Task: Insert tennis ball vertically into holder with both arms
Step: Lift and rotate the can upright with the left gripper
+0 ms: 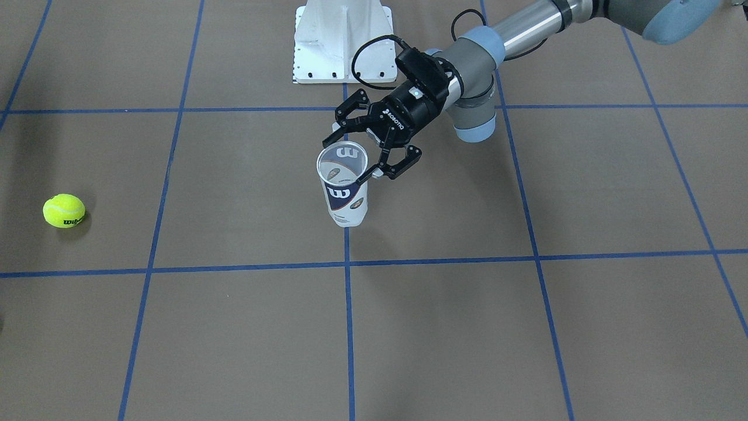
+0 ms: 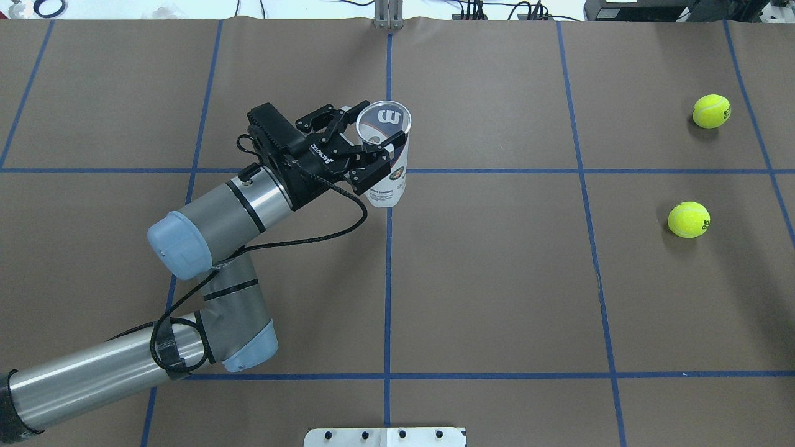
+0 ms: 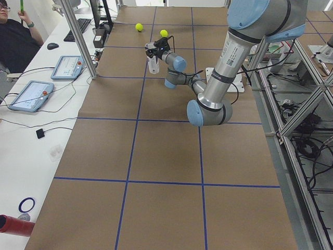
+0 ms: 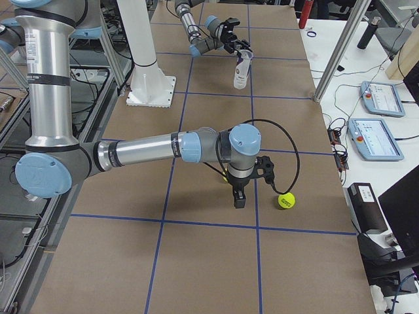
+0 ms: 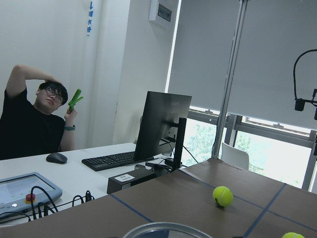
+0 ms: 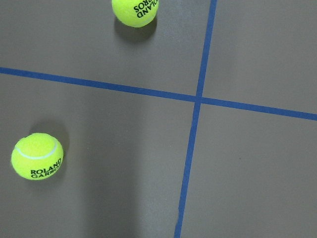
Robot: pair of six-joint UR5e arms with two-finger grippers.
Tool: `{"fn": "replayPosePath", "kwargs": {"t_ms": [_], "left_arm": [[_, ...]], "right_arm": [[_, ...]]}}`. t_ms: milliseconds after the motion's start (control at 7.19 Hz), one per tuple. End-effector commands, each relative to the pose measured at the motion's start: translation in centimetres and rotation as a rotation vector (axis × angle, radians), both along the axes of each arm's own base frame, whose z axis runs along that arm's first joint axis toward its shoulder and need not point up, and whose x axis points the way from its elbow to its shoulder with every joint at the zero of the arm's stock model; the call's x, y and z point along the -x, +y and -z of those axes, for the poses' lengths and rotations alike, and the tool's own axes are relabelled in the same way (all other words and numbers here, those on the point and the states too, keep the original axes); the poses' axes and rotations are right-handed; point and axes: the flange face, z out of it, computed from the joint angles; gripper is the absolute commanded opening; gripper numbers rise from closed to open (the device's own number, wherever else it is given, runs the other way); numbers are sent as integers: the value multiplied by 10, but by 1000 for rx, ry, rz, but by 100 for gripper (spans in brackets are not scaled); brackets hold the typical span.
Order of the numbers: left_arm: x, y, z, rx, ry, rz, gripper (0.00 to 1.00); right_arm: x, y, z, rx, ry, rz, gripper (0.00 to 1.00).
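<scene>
The holder, a clear can with a navy and white label, is held up well above the table and shows in the overhead view. My left gripper holds it from the side. Its jaws are spread to the can's width, with both pads against the wall just under the rim. Only the can's rim shows in the left wrist view. Two tennis balls lie far off on my right side. My right gripper hangs above them and is open. Its wrist camera looks down on both balls.
The white pedestal base stands at the table's robot edge. Blue tape lines cross the brown table. A desk with tablets, a keyboard and a seated operator runs along the far side.
</scene>
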Motion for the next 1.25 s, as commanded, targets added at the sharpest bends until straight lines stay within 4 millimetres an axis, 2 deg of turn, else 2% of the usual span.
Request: {"fn": "replayPosePath", "kwargs": {"t_ms": [0,278,417,1112], "left_arm": [[7,-17,-21,35,-11,68,21],[-5,-23,-48,48,-23,76,24],[-10,-21,-53,49,-22,70,24],[-17,-13,-57,47,-17,53,24]], "right_arm": [[0,-1,2,-5,1,-1,100],[0,-1,7,-14,-1,0,100],[0,-1,7,-14,-1,0,100],[0,-1,3,-5,1,-1,100]]}}
